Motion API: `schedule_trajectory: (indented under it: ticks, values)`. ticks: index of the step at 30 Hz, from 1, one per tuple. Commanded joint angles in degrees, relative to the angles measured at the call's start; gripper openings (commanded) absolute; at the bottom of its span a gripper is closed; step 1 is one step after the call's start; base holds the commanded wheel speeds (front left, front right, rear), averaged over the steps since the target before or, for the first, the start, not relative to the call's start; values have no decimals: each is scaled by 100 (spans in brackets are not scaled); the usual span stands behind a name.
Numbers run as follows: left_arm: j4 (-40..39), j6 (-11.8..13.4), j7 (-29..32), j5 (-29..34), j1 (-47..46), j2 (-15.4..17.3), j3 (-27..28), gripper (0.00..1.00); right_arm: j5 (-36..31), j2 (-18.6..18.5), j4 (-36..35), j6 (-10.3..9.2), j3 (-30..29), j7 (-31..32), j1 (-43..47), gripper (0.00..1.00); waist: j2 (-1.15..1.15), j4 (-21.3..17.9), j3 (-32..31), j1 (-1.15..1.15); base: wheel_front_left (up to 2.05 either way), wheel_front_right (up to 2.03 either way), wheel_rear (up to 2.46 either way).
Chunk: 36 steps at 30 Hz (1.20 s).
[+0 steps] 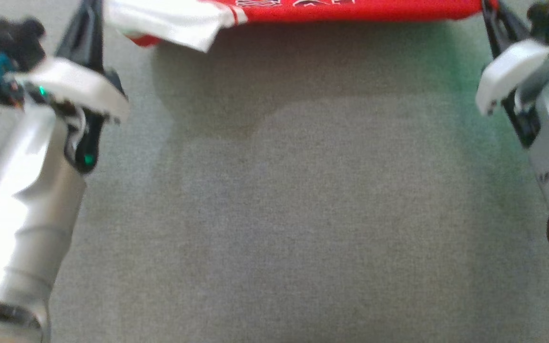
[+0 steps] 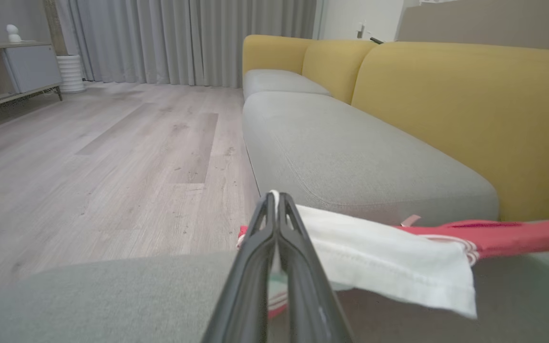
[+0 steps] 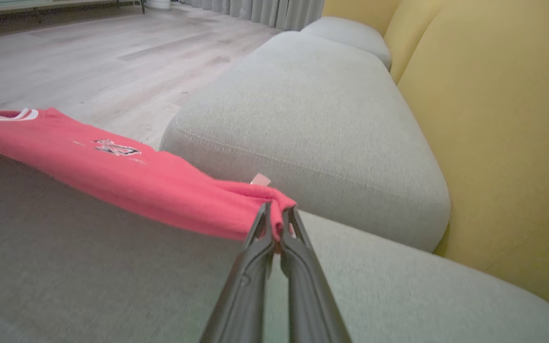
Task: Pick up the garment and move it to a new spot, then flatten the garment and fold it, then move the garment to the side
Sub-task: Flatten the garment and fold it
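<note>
Rising from the bottom centre of its wrist view, the left gripper (image 2: 274, 202) has its 2 dark fingers clamped on the white sleeve end of a red-and-white shirt (image 1: 350, 12). The right gripper (image 3: 275, 216) pinches the red opposite end at the lower middle of its own view. The shirt hangs stretched between them along the top edge of the head view, above the grey sofa cushion (image 1: 274, 214). The pick-up looks done, while setting down, flattening, folding and moving aside appear left.

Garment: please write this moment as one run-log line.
garment: stretched taut above grey cushion | left tool: shut on its white end | right tool: shut on its red end
</note>
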Motion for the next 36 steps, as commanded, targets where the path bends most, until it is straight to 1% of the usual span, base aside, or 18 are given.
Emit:
schedule_trajectory:
  ticks: [1,6,7,8,10,15,20,22,28,34,36]
  values:
    - [-237,12,9,-94,-51,406,90,0,117,-68,-91,-4,121,4,102,0,0,54,-248,1,0,0,0]
    - [-606,11,291,-271,770,803,-386,0,649,-160,-124,-4,695,254,697,0,0,37,-742,1,0,0,0]
    - [-695,11,402,-329,944,882,-481,0,769,-191,-173,-4,840,344,814,0,0,28,-833,1,0,0,0]
    - [-916,11,653,-434,1276,1060,-689,0,1020,-278,-315,-4,1159,554,1054,0,0,10,-1012,1,0,0,0]
    - [-1183,11,894,-532,1590,1261,-872,0,1296,-410,-516,-4,1477,752,1288,0,0,-7,-1187,1,0,0,0]
    - [-1968,11,1535,-870,2315,1757,-1137,0,2081,-853,-1135,-4,2195,1309,1819,0,0,-29,-1591,1,0,0,0]
    - [-2836,50,1978,-1136,2963,2250,-1204,0,2913,-1383,-1905,-4,2835,1998,2264,0,0,-34,-1934,1,0,0,0]
    - [-3213,112,2162,-1233,3187,2426,-1222,0,3241,-1613,-2237,-4,3045,2288,2406,0,0,-33,-2023,1,0,0,0]
    - [-4296,301,2711,-1525,3727,2886,-1296,0,4120,-2230,-3142,-4,3396,3009,2670,0,0,-38,-2169,1,0,0,0]
    - [-5066,391,3059,-1744,4073,3287,-1332,0,4768,-2722,-3965,-4,3574,3687,2854,0,0,-65,-2240,1,0,0,0]
    - [-5245,392,3190,-1828,4174,3423,-1357,0,4937,-2853,-4202,-4,3581,3818,2892,0,0,-82,-2259,1,0,0,0]
